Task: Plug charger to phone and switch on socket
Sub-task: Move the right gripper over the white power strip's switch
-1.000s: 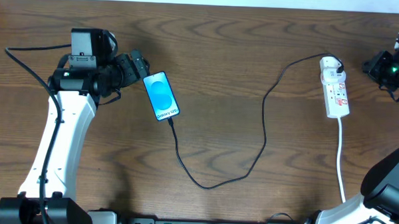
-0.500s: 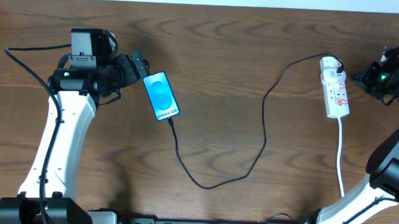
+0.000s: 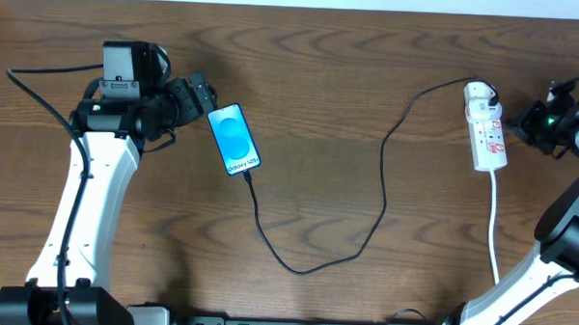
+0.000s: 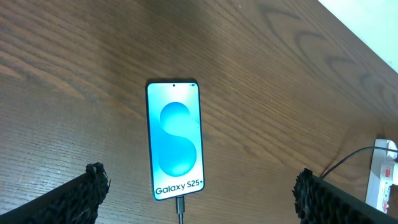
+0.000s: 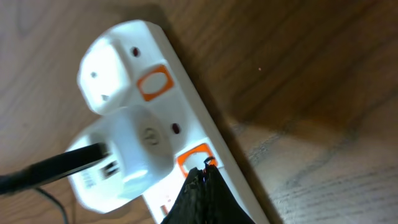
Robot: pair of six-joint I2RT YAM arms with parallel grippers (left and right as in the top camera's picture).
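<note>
The phone (image 3: 234, 139) lies flat with its blue screen lit; in the left wrist view (image 4: 175, 140) it reads "Galaxy S25+". The charger, a thin black cable (image 3: 295, 267), has its tip in the phone's bottom port (image 4: 180, 208). It loops across the table to a white adapter (image 5: 124, 155) plugged into the socket (image 3: 487, 126). My left gripper (image 3: 207, 100) is open and empty just beyond the phone's top end, with its fingers either side in the left wrist view (image 4: 200, 186). My right gripper (image 3: 523, 122) is shut, and its tip (image 5: 205, 169) is just short of an orange-framed switch (image 5: 196, 157) on the socket (image 5: 205, 118).
The socket's white cord (image 3: 495, 228) runs down towards the front edge at the right. A second orange-framed switch (image 5: 154, 83) sits at the strip's rounded end. Dark wooden table (image 3: 371, 50) all round.
My right gripper has moved down at the socket's right side. The left arm, phone and cable have not moved.
</note>
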